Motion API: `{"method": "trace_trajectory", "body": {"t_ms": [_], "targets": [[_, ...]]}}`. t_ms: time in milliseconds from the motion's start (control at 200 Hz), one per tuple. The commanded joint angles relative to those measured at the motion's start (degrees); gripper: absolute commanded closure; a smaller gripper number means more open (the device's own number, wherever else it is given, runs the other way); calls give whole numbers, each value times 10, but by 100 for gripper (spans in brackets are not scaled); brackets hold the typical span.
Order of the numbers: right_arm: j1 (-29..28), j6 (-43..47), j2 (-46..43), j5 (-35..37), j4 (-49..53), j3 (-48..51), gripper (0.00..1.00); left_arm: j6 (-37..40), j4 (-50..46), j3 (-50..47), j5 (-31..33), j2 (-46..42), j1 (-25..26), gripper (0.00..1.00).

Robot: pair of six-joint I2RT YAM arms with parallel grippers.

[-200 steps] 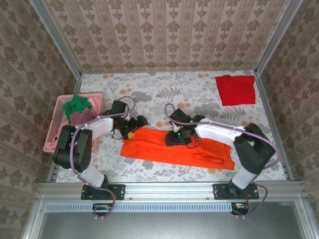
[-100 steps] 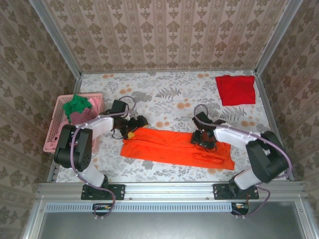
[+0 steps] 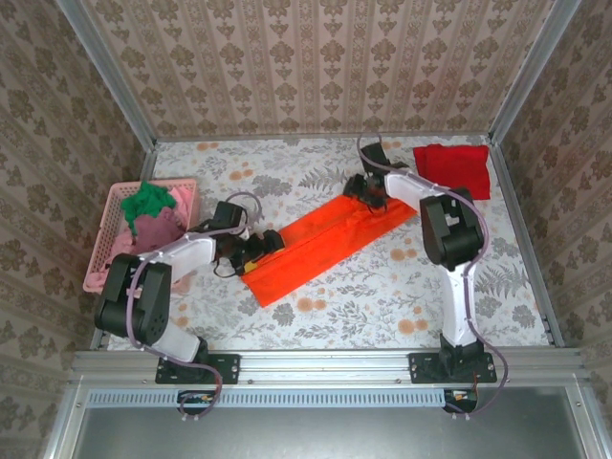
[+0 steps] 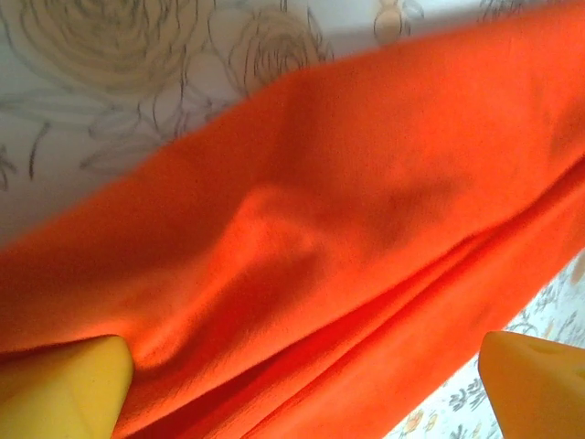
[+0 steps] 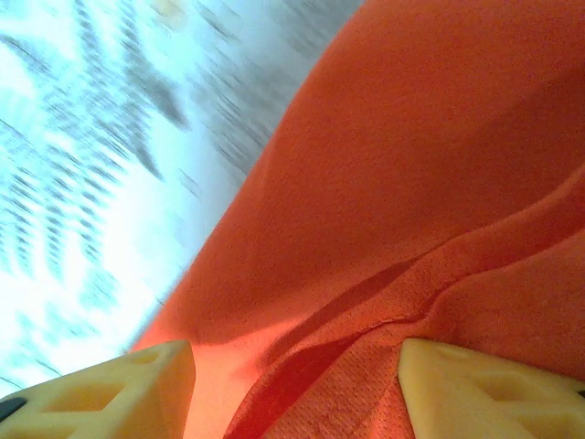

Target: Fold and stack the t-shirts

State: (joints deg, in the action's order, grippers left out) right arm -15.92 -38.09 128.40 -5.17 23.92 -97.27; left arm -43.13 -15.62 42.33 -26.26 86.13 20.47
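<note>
The bright orange cloth t-shirt [image 3: 330,239] lies as a long narrow band, slanting across the middle of the flower-printed table [image 3: 382,296], from left of centre towards the far right corner. By my judgement the lengthwise folds are done and the fold across the band is the step in hand.

The left gripper [image 3: 256,256] sits over the near-left end of the band. In the left wrist view its yellow fingers [image 4: 59,389] stand wide apart with the orange cloth lying loose between them, so it is released and grips nothing. The right gripper [image 3: 368,186] is at the far-right end of the band. Its cream fingers [image 5: 101,393] are also apart, astride a seam of the cloth, and they drag it along.

The next move probably calls for both grippers to close on an end and carry it over the other end. The cloth is soft and may slide.

A folded deep red t-shirt [image 3: 451,170] waits at the far right corner, a likely place for stacking. The pink plastic lattice basket [image 3: 113,206] at the left edge holds green and pink shirts.
</note>
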Motion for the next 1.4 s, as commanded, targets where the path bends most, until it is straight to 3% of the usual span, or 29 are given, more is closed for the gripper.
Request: {"method": "trace_trajectory", "body": {"t_ms": [0, 200, 320, 445, 605, 925, 1200, 1395], "targets": [[7, 9, 95, -66, 57, -103, 36, -41, -65, -47, 29, -37, 27, 0], [8, 11, 220, -142, 124, -342, 35, -66, -48, -53, 43, -90, 61, 0], [7, 29, 205, -157, 120, -368, 34, -37, -53, -20, 68, -108, 68, 0], [6, 57, 122, -147, 75, -290, 33, 17, -75, 28, 108, -105, 60, 0], [7, 69, -3, -124, -10, -118, 32, 42, -71, 57, 80, -52, 31, 0], [35, 65, -126, -86, -60, 68, 32, 35, -59, 84, 47, 8, 85, 0], [30, 12, -91, -93, -59, 89, 33, 17, -21, 73, -10, 24, 96, 0], [25, -1, -22, -100, -50, 46, 35, 52, -53, 76, 28, 1, 81, 0]]}}
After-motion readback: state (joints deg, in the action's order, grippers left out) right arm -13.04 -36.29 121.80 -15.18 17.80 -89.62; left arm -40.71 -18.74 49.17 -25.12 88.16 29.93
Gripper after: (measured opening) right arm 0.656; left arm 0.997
